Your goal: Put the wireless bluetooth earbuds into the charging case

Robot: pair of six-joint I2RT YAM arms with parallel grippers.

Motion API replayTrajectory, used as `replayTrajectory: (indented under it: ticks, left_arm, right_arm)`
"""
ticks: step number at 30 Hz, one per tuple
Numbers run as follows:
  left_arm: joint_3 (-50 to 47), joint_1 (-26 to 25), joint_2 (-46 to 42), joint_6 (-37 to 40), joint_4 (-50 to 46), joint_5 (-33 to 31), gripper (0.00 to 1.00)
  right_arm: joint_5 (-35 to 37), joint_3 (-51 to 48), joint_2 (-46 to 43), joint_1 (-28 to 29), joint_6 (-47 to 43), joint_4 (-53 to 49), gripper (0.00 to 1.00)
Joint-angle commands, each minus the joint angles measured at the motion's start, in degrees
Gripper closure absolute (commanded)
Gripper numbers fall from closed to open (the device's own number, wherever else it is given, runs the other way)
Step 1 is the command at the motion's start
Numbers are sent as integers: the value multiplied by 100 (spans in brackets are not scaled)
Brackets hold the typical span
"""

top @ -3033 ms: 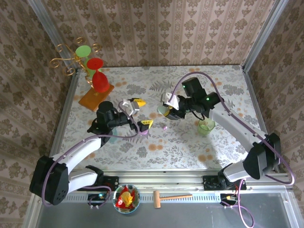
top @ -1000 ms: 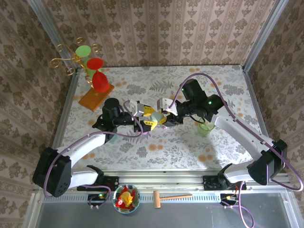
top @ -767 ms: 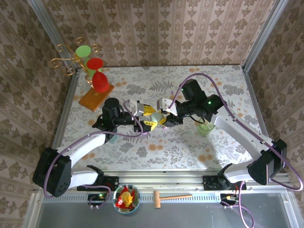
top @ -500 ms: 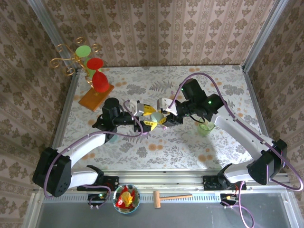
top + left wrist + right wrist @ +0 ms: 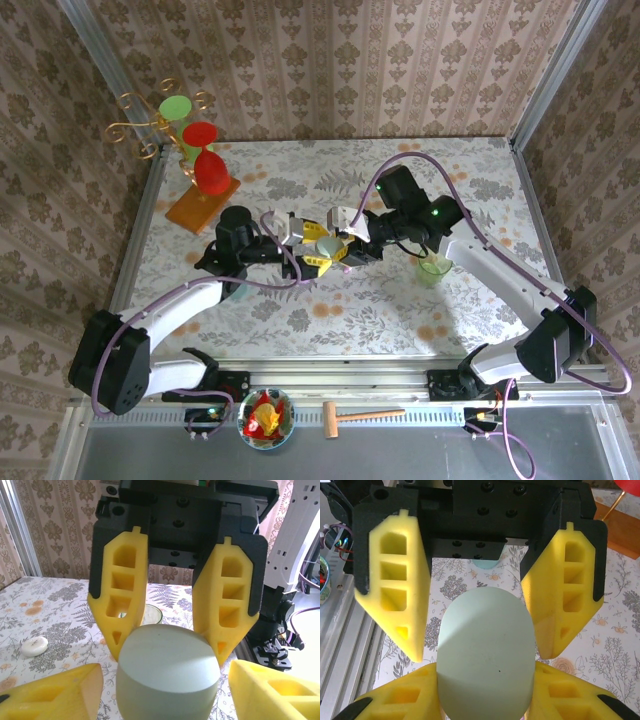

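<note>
The charging case [image 5: 327, 243] is a pale green oval, closed, held up above the middle of the table. My right gripper [image 5: 341, 246] is shut on it; in the right wrist view its fingers press both sides of the case [image 5: 485, 645] at the right gripper [image 5: 486, 670]. My left gripper [image 5: 316, 248] faces it from the left and is open. Its fingers stand a little off each side of the case [image 5: 167, 665] at the left gripper [image 5: 165, 680]. The earbuds are hidden from me.
A green glass cup [image 5: 434, 267] stands just right of the right gripper. Red and green glasses on a gold stand [image 5: 195, 140] and an orange tile [image 5: 200, 207] occupy the far left. A small white oval piece [image 5: 34, 645] lies on the tablecloth.
Three seconds ago the grippers were apart; they have since met over the table's middle. In that time the left jaws have closed partway toward the case, while the right grip stays.
</note>
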Motion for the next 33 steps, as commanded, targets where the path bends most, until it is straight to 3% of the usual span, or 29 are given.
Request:
replayTrajectory:
  ticks: [1, 11, 27, 33]
  left_arm:
    - [172, -31, 28, 24, 17, 134, 31]
    - [174, -31, 28, 60, -39, 136, 35]
    - [210, -31, 10, -10, -10, 73, 33]
    - [236, -31, 60, -28, -11, 112, 39]
  right_arm:
    - [-117, 31, -259, 44, 2, 133, 67]
    - [-226, -83, -379, 37, 89, 274, 68]
    - [-84, 81, -4, 50, 1, 45, 68]
    - [-84, 72, -57, 52, -19, 41, 68]
